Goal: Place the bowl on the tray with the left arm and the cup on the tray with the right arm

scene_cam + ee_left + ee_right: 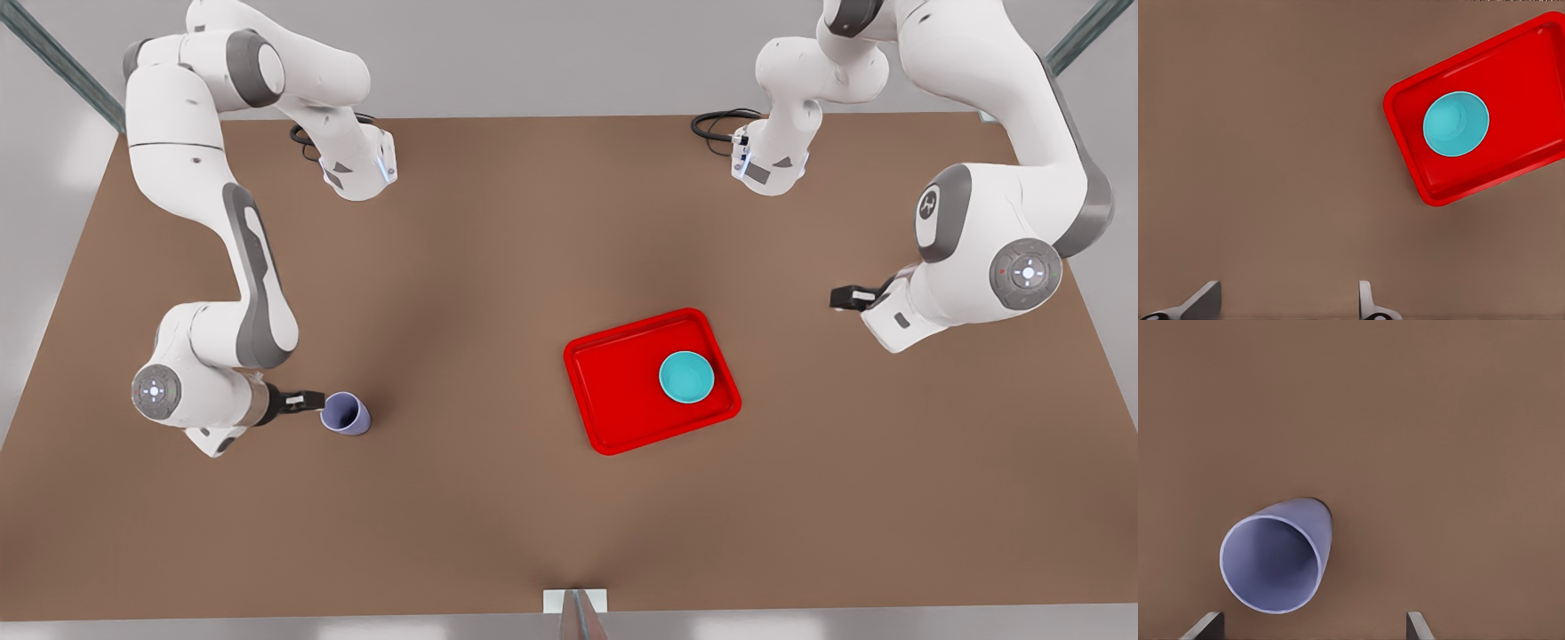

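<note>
One bowl (686,376) is sitting on one tray (613,391), one cup (345,413) is standing on one table (498,267), and two arms are working, one gripper each.

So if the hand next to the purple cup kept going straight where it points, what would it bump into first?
Probably the cup. The right hand is open and points down at the table, with the cup's rim just ahead of its fingers. Depth is unclear, so it might touch the table beside the cup instead.

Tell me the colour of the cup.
Lavender; the cup shows best in the right wrist view.
</note>
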